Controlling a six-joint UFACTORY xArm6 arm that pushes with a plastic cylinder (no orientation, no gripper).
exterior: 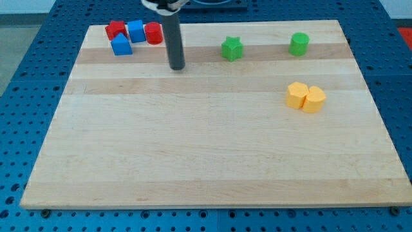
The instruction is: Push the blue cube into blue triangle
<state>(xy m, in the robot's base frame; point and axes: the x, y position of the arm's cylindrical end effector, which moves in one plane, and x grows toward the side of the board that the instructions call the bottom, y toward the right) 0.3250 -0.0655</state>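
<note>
Sitting at board's top left: blue cube (136,29), wedged between two red blocks (116,28) (153,33), touching blue triangle (121,45) at its 7 o'clock. Hovering at 4 o'clock, grasping nothing: tip (177,66). Risking dragging the reds along.

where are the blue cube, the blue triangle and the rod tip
blue cube (136,29), camera view, middle of its top face
blue triangle (121,45), camera view, centre of its front side
my tip (177,67), camera view, very bottom end of the dark rod
</note>
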